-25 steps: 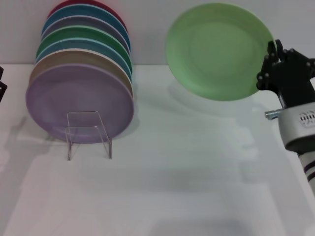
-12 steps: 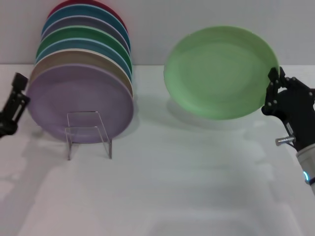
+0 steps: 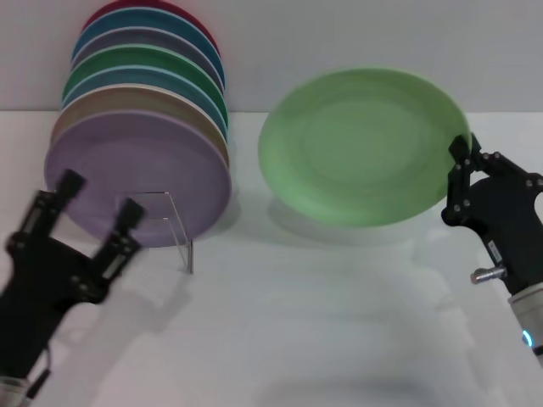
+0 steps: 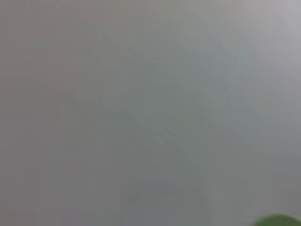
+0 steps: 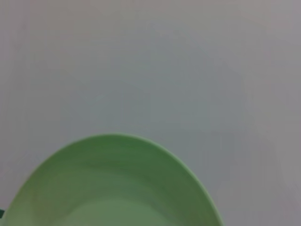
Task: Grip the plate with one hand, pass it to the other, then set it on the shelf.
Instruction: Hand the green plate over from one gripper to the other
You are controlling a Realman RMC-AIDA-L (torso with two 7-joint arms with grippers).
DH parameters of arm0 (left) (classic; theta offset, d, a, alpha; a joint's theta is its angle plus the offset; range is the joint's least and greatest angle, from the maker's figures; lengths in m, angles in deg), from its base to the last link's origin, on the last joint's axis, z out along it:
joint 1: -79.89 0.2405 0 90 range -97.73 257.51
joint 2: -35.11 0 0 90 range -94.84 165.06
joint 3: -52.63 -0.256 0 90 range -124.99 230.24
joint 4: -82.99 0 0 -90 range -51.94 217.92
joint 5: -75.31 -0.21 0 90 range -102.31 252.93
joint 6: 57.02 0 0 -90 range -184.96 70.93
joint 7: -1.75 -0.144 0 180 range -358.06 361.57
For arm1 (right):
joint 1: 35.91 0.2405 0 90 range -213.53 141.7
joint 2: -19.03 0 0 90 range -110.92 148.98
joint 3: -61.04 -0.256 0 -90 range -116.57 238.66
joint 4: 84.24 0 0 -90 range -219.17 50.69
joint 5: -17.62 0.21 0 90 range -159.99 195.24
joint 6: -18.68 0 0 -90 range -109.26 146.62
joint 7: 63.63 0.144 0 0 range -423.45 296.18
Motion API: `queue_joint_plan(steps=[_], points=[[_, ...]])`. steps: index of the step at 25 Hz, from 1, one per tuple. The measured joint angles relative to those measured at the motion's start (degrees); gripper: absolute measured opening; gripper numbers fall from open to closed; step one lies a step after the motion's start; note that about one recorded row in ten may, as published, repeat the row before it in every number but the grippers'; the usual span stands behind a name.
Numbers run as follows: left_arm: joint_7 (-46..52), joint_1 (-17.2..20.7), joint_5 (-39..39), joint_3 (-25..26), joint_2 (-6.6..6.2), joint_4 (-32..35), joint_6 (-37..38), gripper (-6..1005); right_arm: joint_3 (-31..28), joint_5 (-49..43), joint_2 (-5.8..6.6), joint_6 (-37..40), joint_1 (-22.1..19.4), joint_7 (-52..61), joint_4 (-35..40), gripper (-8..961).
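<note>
The pale mint-green plate (image 3: pixel 361 146) is held in the air, tilted with its face toward me, right of the plate stack. My right gripper (image 3: pixel 462 161) is shut on its right rim. The plate also fills the lower part of the right wrist view (image 5: pixel 117 188), and a green sliver of it (image 4: pixel 278 220) shows in the left wrist view. My left gripper (image 3: pixel 97 199) is open and empty at the lower left, its fingers in front of the lilac plate (image 3: pixel 136 174). The thin metal wire shelf (image 3: pixel 165 222) stands just right of that gripper, partly hidden by it.
Several coloured plates (image 3: pixel 148 80) lean in a stack behind the lilac one on the shelf, against the back wall. The white table (image 3: pixel 322 322) stretches between the two arms.
My right gripper has brought the plate lower and to the left. My left gripper has come in from the left edge and now stands open in front of the lilac plate and shelf.
</note>
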Motion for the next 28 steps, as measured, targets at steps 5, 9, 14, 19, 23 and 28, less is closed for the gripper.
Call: queue_joint_plan(steps=[5,9,14,19,23,28], points=[[-0.4,-0.9,0.2,-5.5,0.08,-3.3,-5.8,709,4.1,0.3,-0.09,2.4,-0.7,-0.5,-0.5,26],[-0.7,-1.1,0.1,-6.3,0.09,-5.8,-10.3,708,5.5,0.3,-0.13,2.9,-0.8,-1.6,-0.9,26],[-1.0,-1.2,0.1,-6.9,0.1,-6.9,-13.0,705,6.7,0.1,-0.16,3.8,-1.7,-4.1,-2.5,25],[-2.3,-2.0,0.1,-8.2,0.09,-7.5,-15.8,703,8.0,-0.1,-0.13,3.9,-2.6,-7.5,-4.4,25],[-3.8,-2.9,0.3,-8.9,0.1,-8.5,-18.9,701,9.2,0.2,-0.11,4.0,-2.8,-7.9,-5.0,25],[-4.0,-3.8,0.4,-8.6,0.09,-8.8,-21.0,699,9.7,0.2,-0.08,4.0,-2.8,-7.9,-5.1,26]])
